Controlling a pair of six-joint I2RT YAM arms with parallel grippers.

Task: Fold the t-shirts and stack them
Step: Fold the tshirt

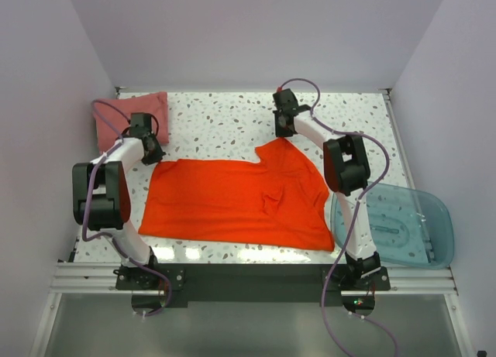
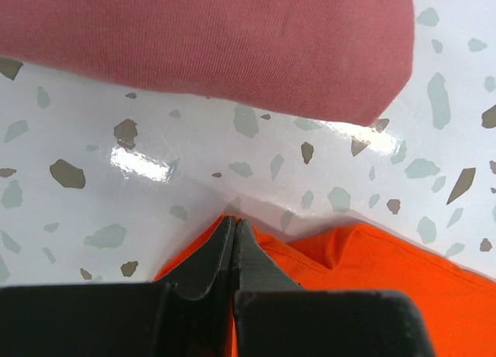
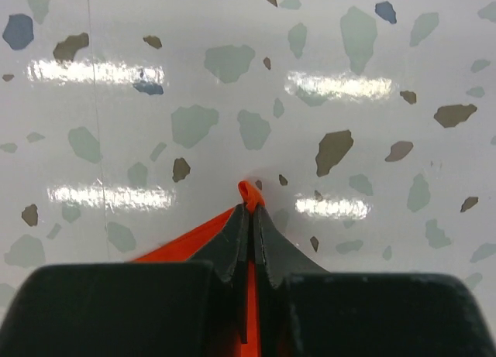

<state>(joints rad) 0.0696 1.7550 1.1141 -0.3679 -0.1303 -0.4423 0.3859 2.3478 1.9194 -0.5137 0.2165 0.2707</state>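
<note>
The bright orange-red t-shirt [image 1: 232,202] lies spread across the middle of the table. My left gripper [image 1: 153,159] is shut on its far left corner; in the left wrist view the jaws [image 2: 233,224] are pressed together with orange cloth [image 2: 364,264] under and between them. My right gripper [image 1: 284,137] is shut on a far right corner of the same shirt, and a small orange fold [image 3: 249,194] pokes out past the closed gripper tips [image 3: 251,210]. The dusty pink-red t-shirt [image 1: 128,113] lies folded at the far left corner, just beyond the left gripper [image 2: 232,39].
A translucent blue tub [image 1: 395,225] stands at the near right, hanging over the table's right edge. White walls close in the table at the back and on both sides. The speckled tabletop [image 1: 217,121] shows between the two grippers.
</note>
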